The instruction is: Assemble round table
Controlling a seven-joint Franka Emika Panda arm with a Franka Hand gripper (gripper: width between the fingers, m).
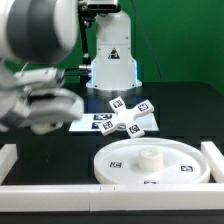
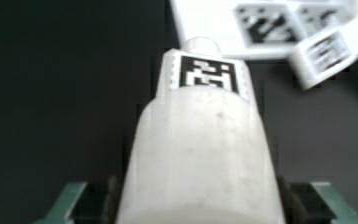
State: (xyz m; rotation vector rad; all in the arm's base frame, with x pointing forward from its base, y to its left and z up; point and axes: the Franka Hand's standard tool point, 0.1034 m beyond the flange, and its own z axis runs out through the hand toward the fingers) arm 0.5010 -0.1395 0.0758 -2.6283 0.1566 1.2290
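In the wrist view the short white cylindrical leg [image 2: 197, 140] fills the middle, its far end bearing a square tag [image 2: 208, 72]. My gripper [image 2: 197, 205] is shut on it, with a green finger [image 2: 78, 200] on either side. In the exterior view the gripper [image 1: 42, 106] is a blurred shape at the exterior view's left, above the table, and the leg is partly hidden in it. The round disc [image 1: 150, 160] with its central hub lies flat near the front. The cross-shaped base [image 1: 128, 117] rests farther back, partly on the marker board [image 1: 88, 122].
White border rails run along the front [image 1: 100, 198], the exterior view's left [image 1: 8, 158] and its right [image 1: 212, 160]. The arm's white base [image 1: 112, 62] stands at the back. The tabletop is black.
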